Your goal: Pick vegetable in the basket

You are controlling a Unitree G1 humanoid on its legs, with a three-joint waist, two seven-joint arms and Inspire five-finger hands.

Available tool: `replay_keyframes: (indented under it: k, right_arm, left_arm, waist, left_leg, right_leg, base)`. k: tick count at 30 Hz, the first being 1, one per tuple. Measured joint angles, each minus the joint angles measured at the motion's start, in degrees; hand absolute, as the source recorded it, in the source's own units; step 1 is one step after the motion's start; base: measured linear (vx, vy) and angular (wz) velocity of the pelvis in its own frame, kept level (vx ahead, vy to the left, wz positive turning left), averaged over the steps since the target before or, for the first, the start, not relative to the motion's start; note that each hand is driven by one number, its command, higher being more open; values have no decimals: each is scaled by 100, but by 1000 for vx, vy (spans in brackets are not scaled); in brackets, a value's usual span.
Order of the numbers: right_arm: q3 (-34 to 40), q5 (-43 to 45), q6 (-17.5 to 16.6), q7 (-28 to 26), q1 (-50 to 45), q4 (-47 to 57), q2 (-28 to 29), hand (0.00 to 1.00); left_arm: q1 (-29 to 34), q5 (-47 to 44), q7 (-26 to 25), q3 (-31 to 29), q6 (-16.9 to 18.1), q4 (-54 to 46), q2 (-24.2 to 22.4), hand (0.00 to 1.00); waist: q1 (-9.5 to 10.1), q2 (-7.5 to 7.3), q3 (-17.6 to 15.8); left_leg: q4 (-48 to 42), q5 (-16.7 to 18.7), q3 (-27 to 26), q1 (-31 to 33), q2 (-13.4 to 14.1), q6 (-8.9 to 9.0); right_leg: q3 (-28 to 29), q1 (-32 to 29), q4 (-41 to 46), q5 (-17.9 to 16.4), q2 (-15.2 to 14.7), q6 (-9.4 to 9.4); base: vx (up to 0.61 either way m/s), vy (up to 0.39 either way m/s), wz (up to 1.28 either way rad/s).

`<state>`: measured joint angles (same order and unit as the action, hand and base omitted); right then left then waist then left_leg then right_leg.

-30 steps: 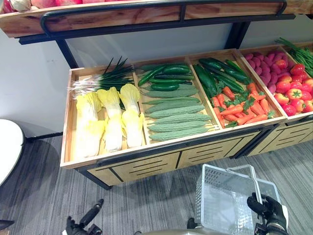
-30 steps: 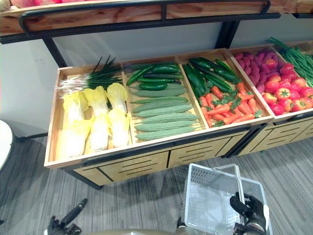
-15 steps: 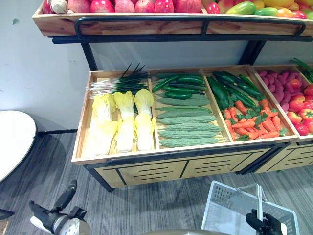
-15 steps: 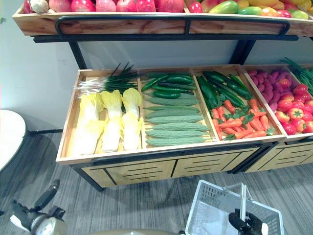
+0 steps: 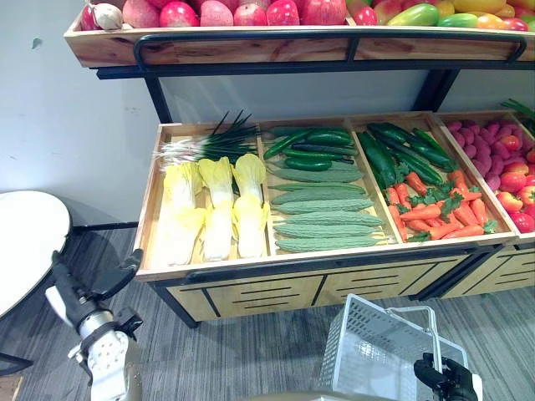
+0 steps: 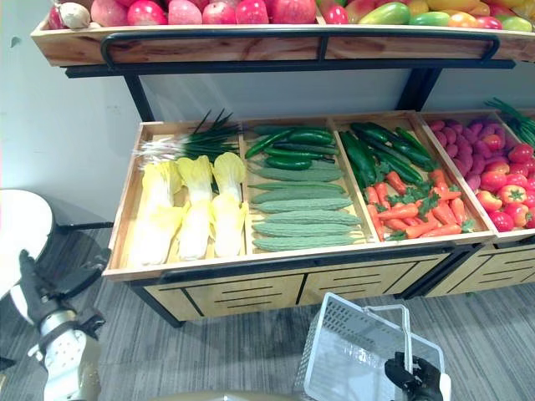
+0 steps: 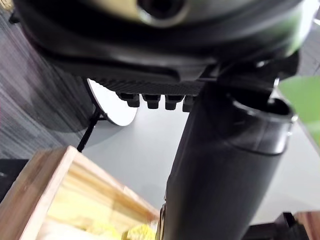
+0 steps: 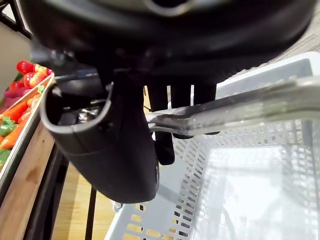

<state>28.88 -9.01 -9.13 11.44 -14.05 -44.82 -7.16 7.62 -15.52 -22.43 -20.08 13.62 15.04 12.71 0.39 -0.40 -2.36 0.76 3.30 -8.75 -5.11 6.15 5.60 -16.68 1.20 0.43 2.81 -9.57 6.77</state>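
Note:
A white mesh basket (image 5: 376, 351) hangs at the lower right, below the front of the wooden stand. My right hand (image 5: 449, 379) is shut on the basket's handle (image 8: 240, 107); the fingers (image 8: 165, 145) curl over the bar. The basket holds nothing. My left hand (image 5: 88, 294) is raised at the lower left, fingers straight and spread, just off the left front corner of the stand. That end bin (image 5: 149, 217) holds pale yellow cabbages (image 5: 217, 209) and green onions (image 5: 205, 142). Beside them lie bitter gourds and cucumbers (image 5: 322, 205).
Further right are dark cucumbers with carrots (image 5: 426, 209), then red tomatoes and purple roots (image 5: 501, 159). An upper shelf (image 5: 292, 42) with apples and mangoes overhangs the bins. A round white table (image 5: 25, 246) stands at the left. Grey floor lies in front.
My left hand has risen from the floor level up toward the stand's left front corner. The basket has tipped and shifted slightly left in my right hand. The camera has moved slightly.

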Motion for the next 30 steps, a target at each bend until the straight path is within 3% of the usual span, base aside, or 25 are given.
replay_keyframes:
  k: [15,30]
  right_arm:
    - [-383,0,-120,-6,245,-399,-427,0]
    - [-675,7,-131,17,372,-483,-523,0]
  left_arm:
    - [-734,227,-77,785,-517,1429,452,100]
    - [-1388,136,-132,787,-1139,1819,688,100]
  waist:
    - [-130,88,-130]
    - [-136,107,-391]
  left_leg:
    - [-193,176,-253,-16,32,7]
    - [-320,211,-375,146,64,15]
  right_leg:
    - [291,-58,-64,49,83,-13]
    - [435,-269,1,92,86,-37]
  base:
    - [12,11,-10]
    - [-15,6,-4]
